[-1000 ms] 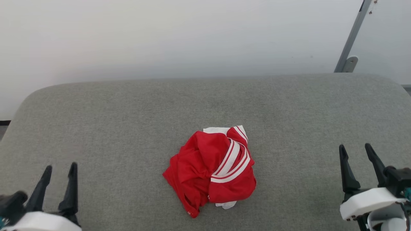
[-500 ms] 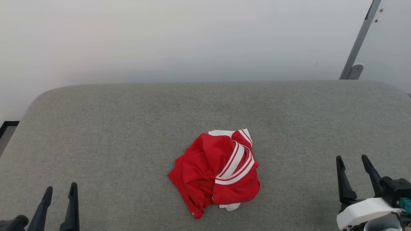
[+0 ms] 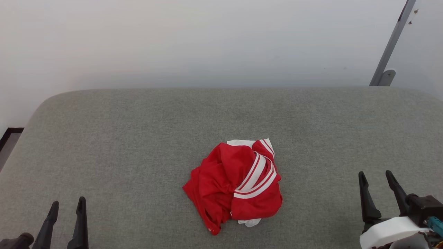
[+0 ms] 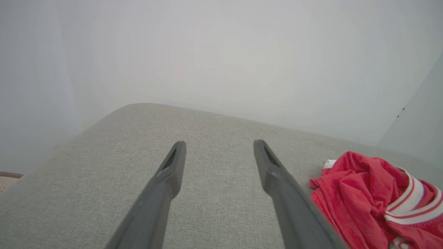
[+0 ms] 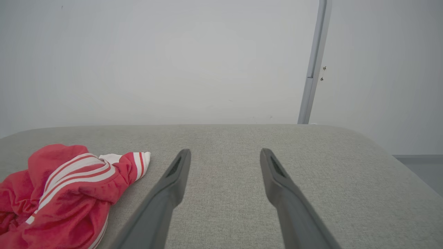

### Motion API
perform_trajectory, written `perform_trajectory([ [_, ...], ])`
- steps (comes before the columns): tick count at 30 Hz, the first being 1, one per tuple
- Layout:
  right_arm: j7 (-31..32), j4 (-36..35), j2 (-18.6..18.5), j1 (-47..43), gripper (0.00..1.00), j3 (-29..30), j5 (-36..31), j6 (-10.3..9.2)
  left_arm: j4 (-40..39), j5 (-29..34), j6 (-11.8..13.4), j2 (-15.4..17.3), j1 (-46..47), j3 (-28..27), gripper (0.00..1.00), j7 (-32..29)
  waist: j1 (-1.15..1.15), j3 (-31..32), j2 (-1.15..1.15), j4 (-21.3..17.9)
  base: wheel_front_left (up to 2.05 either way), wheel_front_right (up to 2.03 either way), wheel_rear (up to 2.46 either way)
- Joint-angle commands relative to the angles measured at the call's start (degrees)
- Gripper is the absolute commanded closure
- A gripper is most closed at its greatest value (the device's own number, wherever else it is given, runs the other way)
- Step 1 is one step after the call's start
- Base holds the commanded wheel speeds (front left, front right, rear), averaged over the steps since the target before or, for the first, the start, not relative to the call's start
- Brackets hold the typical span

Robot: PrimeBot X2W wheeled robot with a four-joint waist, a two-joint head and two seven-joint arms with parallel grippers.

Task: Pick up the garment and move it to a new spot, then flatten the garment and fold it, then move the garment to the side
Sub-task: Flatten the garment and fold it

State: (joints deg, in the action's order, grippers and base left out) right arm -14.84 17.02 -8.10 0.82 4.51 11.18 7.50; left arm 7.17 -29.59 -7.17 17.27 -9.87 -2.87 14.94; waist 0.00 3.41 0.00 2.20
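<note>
The garment (image 3: 233, 185), a red T-shirt with white stripes, lies crumpled in a heap near the middle of the grey cushioned surface (image 3: 138, 131). It shows at the lower right of the left wrist view (image 4: 377, 197) and the lower left of the right wrist view (image 5: 65, 197). My left gripper (image 3: 68, 204) stands open at the lower left, well apart from the heap, nothing between its fingers. My right gripper (image 3: 375, 174) stands open at the lower right, also apart from the heap and empty. Both grippers' fingers point toward the wall.
A pale wall (image 3: 207, 41) rises behind the surface's far edge. A grey metal post (image 3: 392, 45) leans at the back right. The surface rounds off at its far left and right corners, with floor (image 3: 8, 138) beyond the left edge.
The head camera has shifted, so the whole picture slid down and right. Both grippers sit lower in the view than a second ago. The garment keeps its shape.
</note>
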Motion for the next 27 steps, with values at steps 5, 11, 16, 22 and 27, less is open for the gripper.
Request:
perform_trajectory([
  [5,-0.14,0.17,0.04,0.70,0.00,-1.72,0.78,-0.02,-0.71,-0.31,-0.29,-0.45,-0.27,-0.12,0.00,0.37,0.00,-0.34,0.00,0.17,0.00,0.00,0.00],
  [11,1.98,0.87,-0.91,3.09,0.00,-6.55,2.44,-0.02,-1.26,-0.92,-0.30,-0.94,0.08,0.90,0.00,0.37,0.00,-0.91,0.00,1.19,0.00,0.00,0.00],
  [16,5.71,2.22,-2.45,6.39,0.00,-13.71,4.52,-0.02,-1.72,-0.80,-0.31,-0.94,1.11,2.49,0.00,0.36,0.00,-1.54,0.00,2.86,0.00,0.00,0.00],
  [22,11.82,4.90,-4.42,10.27,0.00,-21.38,7.24,-0.02,-1.84,-1.27,-0.31,-0.77,2.27,4.77,0.00,0.36,0.00,-2.46,0.00,5.34,0.00,0.00,0.00],
  [27,21.57,9.98,-6.65,15.66,0.00,-27.43,8.27,-0.02,-1.58,-2.40,-0.32,-0.27,4.37,7.42,0.00,0.36,0.00,-4.70,0.00,8.39,0.00,0.00,0.00],
])
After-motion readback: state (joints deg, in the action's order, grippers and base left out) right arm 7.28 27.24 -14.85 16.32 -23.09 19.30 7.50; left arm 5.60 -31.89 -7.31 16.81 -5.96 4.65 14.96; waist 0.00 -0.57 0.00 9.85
